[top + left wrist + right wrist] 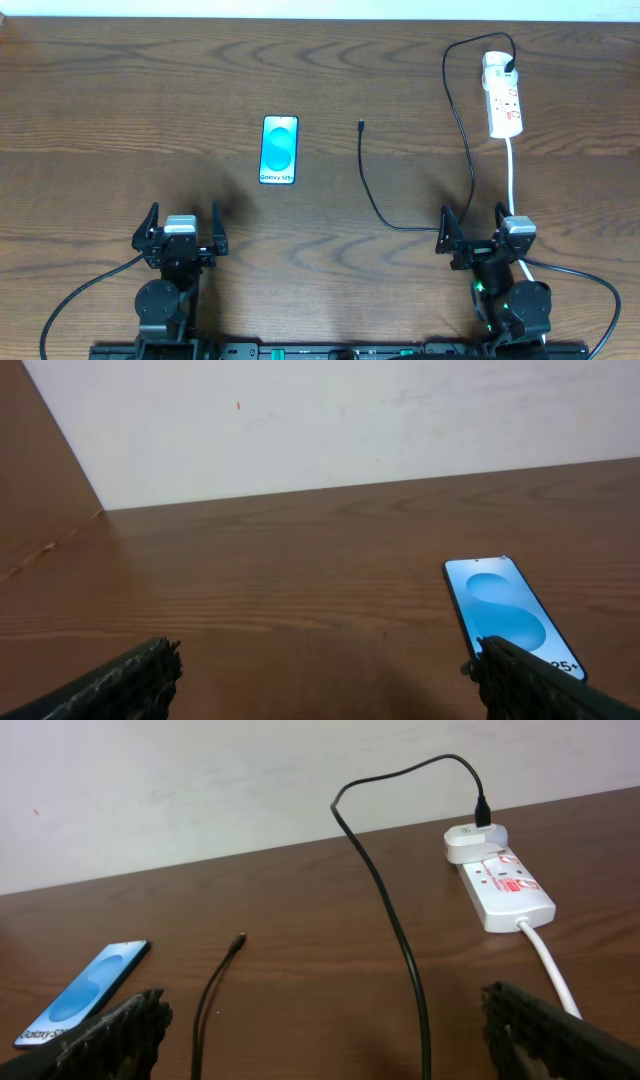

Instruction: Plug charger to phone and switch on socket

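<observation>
Opening state of the task. The small black-edged smartphone with a bright blue screen lies flat on the dark brown wooden table, ahead of the left gripper. The long thin black charger cable is already joined to a white adapter seated in the narrow white power strip with red switches at the far right. Its small connector tip lies free on the wood, to the right of the phone and apart from it. Nothing is plugged into the phone, and the strip's switches appear untouched, though their setting cannot be read. Both steps therefore seem to be left. Both arms sit low at the near edge. The left gripper and the right gripper have fingers spread wide and hold nothing, and the cable's low loop passes just beside the right one.
</observation>
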{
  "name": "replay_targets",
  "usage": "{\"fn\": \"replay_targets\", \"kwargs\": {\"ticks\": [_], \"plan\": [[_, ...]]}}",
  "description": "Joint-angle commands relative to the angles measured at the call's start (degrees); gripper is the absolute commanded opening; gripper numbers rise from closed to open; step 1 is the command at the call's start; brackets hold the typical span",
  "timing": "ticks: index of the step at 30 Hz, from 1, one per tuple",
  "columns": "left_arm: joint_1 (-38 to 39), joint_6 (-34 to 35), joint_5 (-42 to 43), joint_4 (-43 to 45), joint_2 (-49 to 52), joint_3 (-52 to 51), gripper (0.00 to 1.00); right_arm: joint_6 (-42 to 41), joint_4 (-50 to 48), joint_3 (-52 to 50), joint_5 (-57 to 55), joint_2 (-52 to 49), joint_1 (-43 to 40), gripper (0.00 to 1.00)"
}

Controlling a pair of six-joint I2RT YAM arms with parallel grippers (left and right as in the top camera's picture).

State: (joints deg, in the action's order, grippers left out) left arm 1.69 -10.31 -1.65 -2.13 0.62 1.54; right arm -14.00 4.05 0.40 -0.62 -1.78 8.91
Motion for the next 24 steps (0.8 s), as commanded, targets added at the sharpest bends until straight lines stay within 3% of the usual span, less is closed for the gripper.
{"fn": "replay_targets", "kwargs": {"ticks": [1, 24], "plan": [[-0.1, 0.5, -0.3, -1.9, -0.3, -1.3, 0.96, 0.3, 0.2, -0.1, 0.3, 0.0, 0.3, 0.99], [-0.1, 0.5, -0.3, -1.9, -0.3, -1.3, 0.96, 0.3, 0.1, -0.1, -0.3, 0.0, 0.3, 0.99]]}}
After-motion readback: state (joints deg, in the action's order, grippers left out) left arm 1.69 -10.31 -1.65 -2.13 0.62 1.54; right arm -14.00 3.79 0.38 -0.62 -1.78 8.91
